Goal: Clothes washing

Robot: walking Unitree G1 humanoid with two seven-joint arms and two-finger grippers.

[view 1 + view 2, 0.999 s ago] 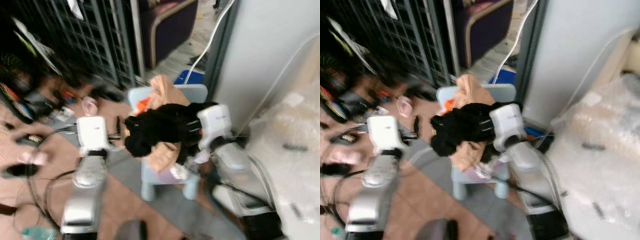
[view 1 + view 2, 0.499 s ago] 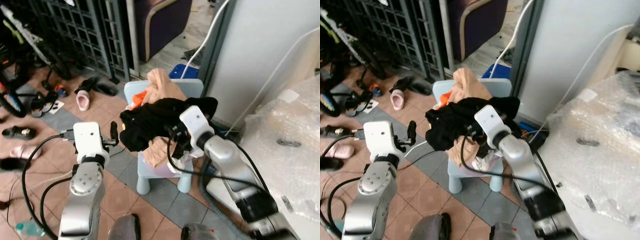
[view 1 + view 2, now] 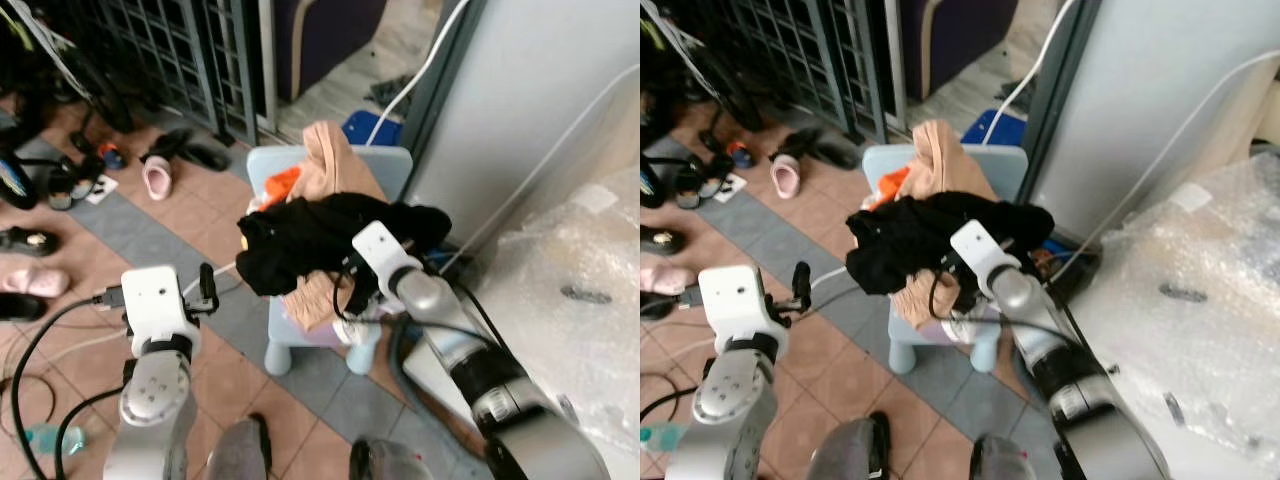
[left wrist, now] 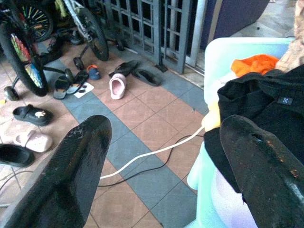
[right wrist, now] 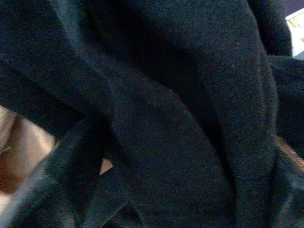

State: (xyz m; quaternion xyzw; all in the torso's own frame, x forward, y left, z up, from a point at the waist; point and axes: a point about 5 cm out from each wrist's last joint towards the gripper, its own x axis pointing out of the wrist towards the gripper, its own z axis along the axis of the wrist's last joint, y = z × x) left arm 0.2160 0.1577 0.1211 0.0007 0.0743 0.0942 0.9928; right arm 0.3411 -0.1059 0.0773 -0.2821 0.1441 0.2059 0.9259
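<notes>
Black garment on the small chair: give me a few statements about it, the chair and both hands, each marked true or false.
1. The black garment lies on top of the pile on the light blue chair. True.
2. The right hand is pushed into the clothes pile. True; the right wrist view shows black fabric right up against it.
3. The left hand is shut on the black garment. False; its fingers are spread wide and hold nothing, short of the chair.
4. An orange cloth shows in the pile near the chair's back. True.
5. The chair stands on a carpet. False; it stands on a tiled floor.
6. A pink slipper lies on the chair. False; it lies on the floor by the metal grille.
</notes>
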